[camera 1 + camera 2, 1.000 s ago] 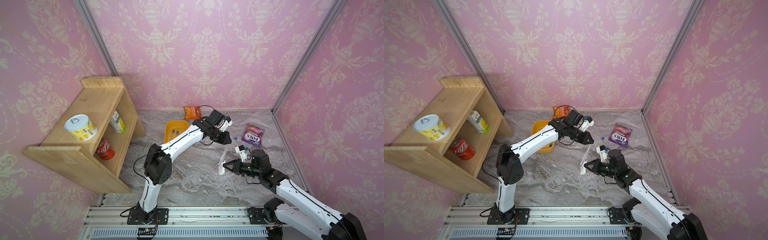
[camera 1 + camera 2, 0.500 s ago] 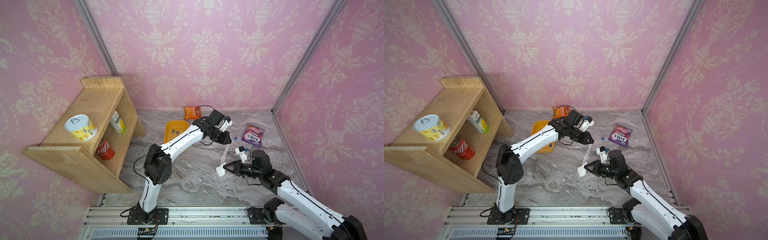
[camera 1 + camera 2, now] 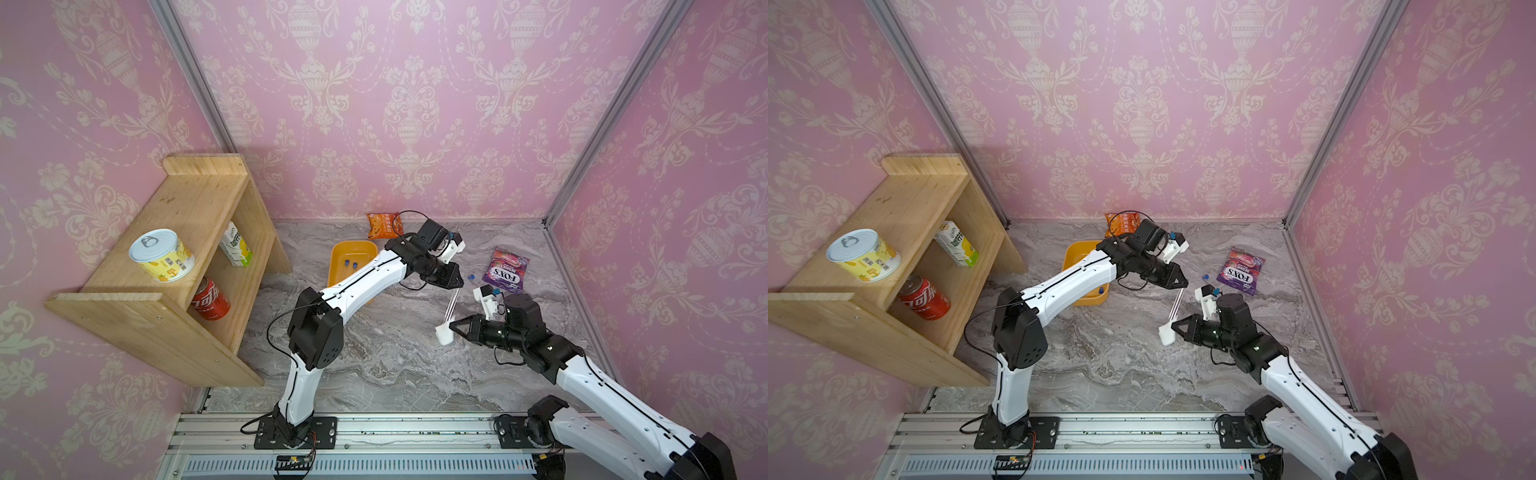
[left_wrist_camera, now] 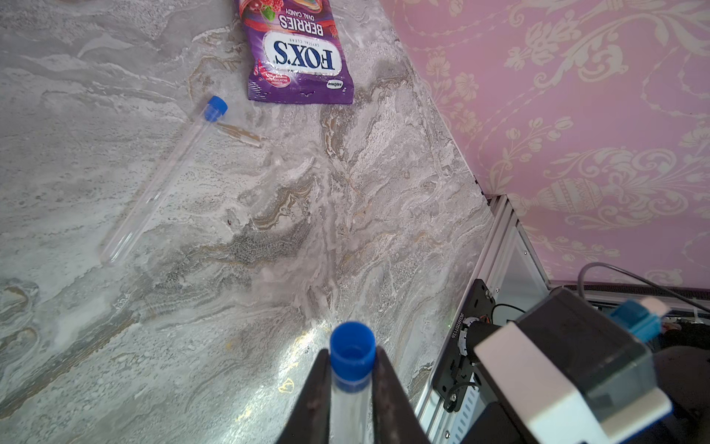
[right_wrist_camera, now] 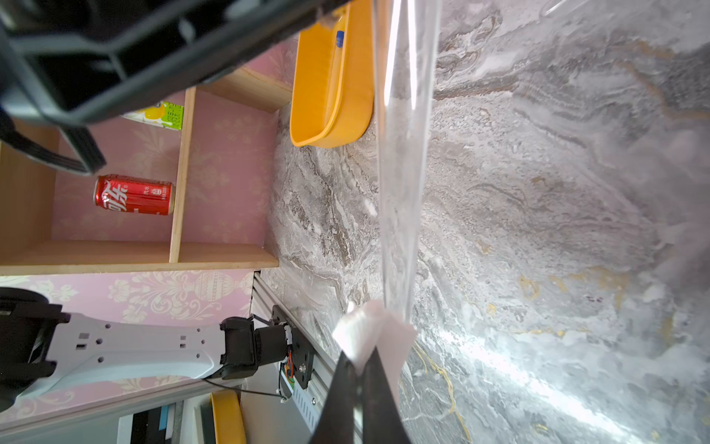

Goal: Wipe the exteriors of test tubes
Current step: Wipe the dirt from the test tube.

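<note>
Test tube (image 3: 451,305), pinched cap-up by left end effector (image 3: 458,286), slants down to wipe (image 3: 443,333) pinched by right end effector (image 3: 452,327).

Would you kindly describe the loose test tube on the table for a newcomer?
Find the purple Fox's candy bag near the right wall. Beside it, a clear blue-capped test tube lies flat on the marble table. Nothing grips it, and it is outside the orange tray.

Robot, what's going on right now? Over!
Left gripper shut on test tube. Right gripper shut on wipe, touching tube's uncapped end. Nothing in the way.
</note>
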Controlling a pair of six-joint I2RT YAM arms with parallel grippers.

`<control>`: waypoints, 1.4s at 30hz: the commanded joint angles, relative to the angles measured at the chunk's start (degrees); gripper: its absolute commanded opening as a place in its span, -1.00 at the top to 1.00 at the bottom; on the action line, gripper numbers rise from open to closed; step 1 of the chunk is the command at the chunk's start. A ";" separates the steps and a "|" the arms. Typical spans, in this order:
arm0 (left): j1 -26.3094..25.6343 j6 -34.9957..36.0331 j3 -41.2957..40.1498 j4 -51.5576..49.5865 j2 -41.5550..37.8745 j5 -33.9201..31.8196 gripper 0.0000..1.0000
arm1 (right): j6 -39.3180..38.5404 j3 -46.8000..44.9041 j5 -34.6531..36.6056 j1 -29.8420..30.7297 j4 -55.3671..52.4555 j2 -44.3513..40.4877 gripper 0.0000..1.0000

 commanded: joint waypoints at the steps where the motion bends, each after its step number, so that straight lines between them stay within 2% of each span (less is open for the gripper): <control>1: 0.47 -0.72 1.12 0.45 -0.55 1.46 0.60 | -3.93 2.99 4.55 0.14 -1.65 0.73 1.00; 11: 0.43 -0.97 0.65 0.90 -0.91 1.87 0.60 | -8.42 8.35 8.11 -3.20 -4.33 5.09 1.00; 21: 0.49 -0.96 0.12 1.01 -1.25 1.81 0.59 | -10.37 12.58 5.42 -10.48 -4.31 8.91 1.00; 31: 0.53 -1.11 0.35 0.82 -1.08 1.99 0.59 | -8.38 12.61 5.10 -14.13 -2.29 9.18 1.00; 39: 0.43 -1.19 0.36 0.86 -1.21 2.07 0.59 | -10.88 12.75 11.30 -16.29 -4.84 9.97 1.00; 42: 0.43 -1.19 0.36 0.81 -1.25 2.08 0.59 | -10.31 12.04 10.41 -16.40 -2.85 10.47 1.00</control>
